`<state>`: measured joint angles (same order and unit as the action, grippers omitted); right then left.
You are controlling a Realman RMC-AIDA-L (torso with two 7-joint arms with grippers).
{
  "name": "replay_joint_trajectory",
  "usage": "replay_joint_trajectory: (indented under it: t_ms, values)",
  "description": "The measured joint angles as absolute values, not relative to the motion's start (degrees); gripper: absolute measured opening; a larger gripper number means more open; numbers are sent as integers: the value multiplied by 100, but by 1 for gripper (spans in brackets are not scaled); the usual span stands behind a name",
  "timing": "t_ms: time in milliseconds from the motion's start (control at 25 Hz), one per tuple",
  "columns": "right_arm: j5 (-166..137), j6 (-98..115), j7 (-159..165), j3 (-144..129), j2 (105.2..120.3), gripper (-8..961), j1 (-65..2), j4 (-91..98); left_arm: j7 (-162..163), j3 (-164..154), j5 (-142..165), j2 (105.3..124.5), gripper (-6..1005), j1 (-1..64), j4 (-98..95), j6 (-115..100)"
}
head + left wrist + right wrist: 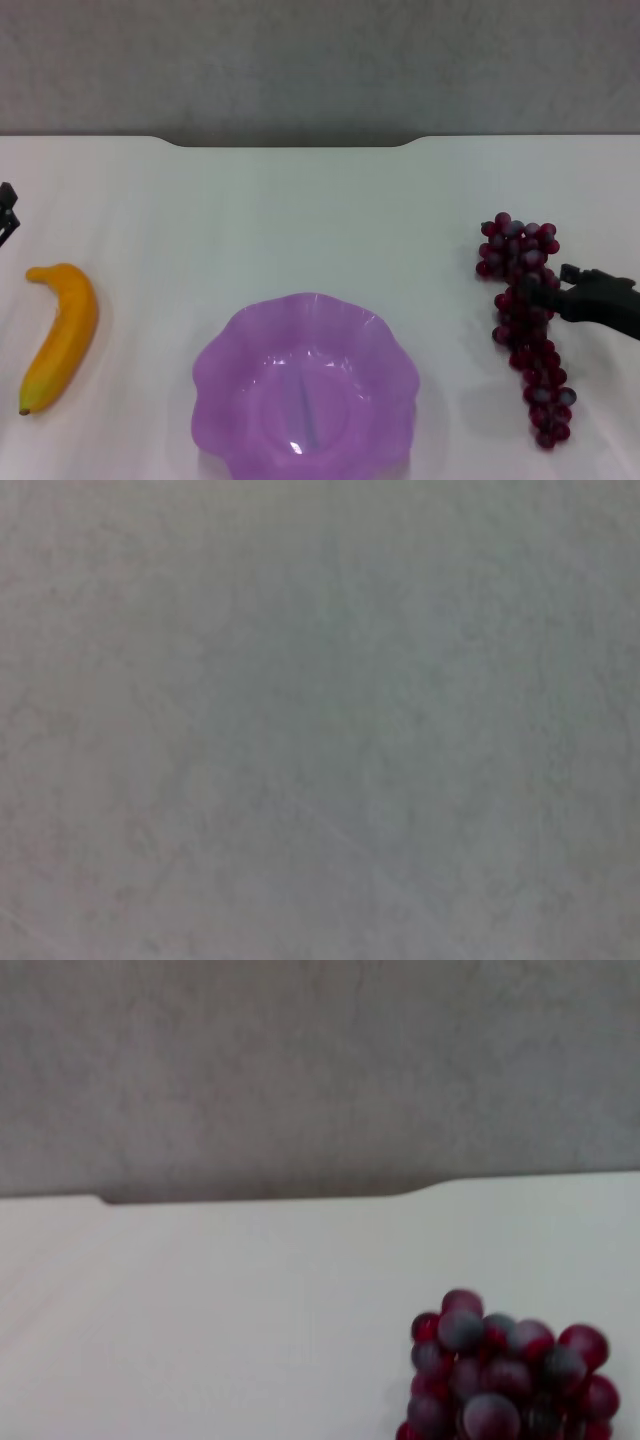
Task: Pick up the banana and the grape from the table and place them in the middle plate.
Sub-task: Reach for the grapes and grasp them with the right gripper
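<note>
While the middle plate (305, 385), translucent purple with a wavy scalloped rim, was seen lying near the front of the white table (300, 210), the two fruits were found well apart on either side of it. The banana (61, 335), smooth and yellow-orange with a dark tip, was laid at the left. The grape (526, 320), a long bunch of dark red-purple berries with a greyish bloom, was stretched out at the right. The right gripper (553, 288) was positioned over the middle of the bunch, reaching in from the right; its fingers were spread. Only a sliver of the left gripper (6, 212) was seen at the left edge, beyond the banana, its state undetermined.
</note>
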<state>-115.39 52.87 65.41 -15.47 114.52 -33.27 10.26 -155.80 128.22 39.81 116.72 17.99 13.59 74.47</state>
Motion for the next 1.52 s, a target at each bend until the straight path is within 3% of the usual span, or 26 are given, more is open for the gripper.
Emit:
replay_joint_trajectory:
  t_ms: [1520]
  values:
    - [-13515,4749,7534,-1551,11464,759,-3756,852,-15565,12691,3981,11672,901,1811,1335,7582]
